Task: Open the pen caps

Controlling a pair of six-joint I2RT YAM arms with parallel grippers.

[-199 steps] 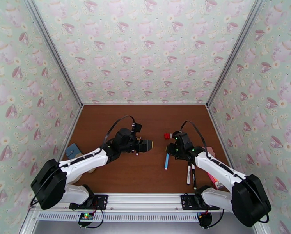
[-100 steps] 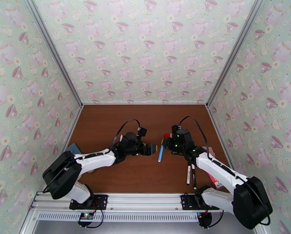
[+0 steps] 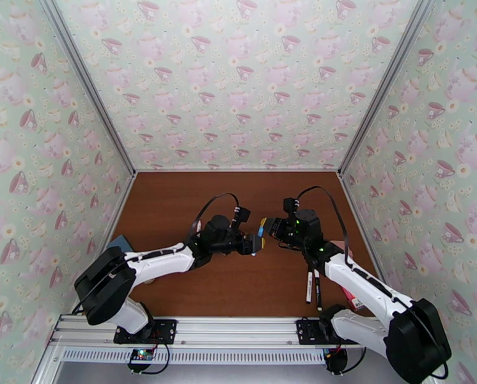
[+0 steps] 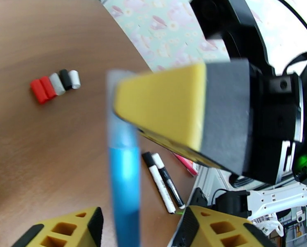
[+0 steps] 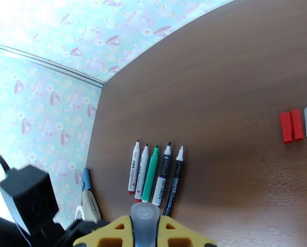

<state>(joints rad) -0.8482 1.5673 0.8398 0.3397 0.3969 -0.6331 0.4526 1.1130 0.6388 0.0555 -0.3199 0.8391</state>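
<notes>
The right fingers sit at the bottom centre of the right wrist view, clamped on the pale, translucent end of a blue pen. In the left wrist view that pen hangs upright in the middle of the frame. One yellow pad of the right fingers presses its pale upper end from the right.

The left fingers show at the bottom edge of the left wrist view, one on each side of the pen's lower barrel. They stand wide open, with a gap on both sides, so they do not touch the pen. From above, the two arms meet nose to nose over the middle of the brown table.

A short row of loose pen caps lies on the table at the upper left of the left wrist view, running red, red, grey, black, white. The caps touch side by side.

Two more pens lie side by side at the lower right of the top view, beside the right arm.

In the right wrist view five pens lie in a neat parallel row at the lower centre. One is green and the others are white or black. A roll of tape lies near the lower left.
</notes>
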